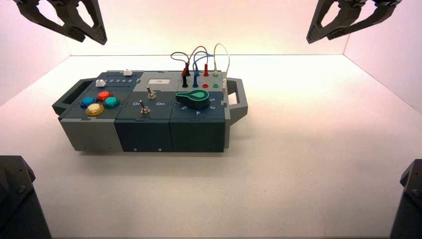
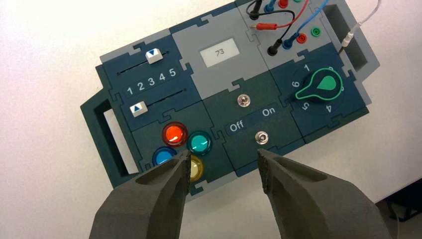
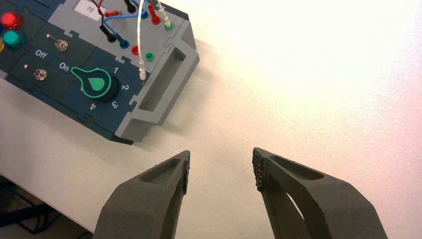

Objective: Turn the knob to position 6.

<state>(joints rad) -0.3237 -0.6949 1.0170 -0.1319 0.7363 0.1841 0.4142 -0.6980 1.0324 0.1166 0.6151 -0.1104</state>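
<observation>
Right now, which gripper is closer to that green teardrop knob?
The right, slightly. The right gripper hangs open, raised behind the box and off to the knob's right. The left gripper hangs open, raised past the box's far-left end.

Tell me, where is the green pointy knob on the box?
The dark green teardrop-shaped knob sits on the right-hand part of the box in the high view, below the coloured wire sockets, right of the two metal toggle switches and beside the grey end handle.
</observation>
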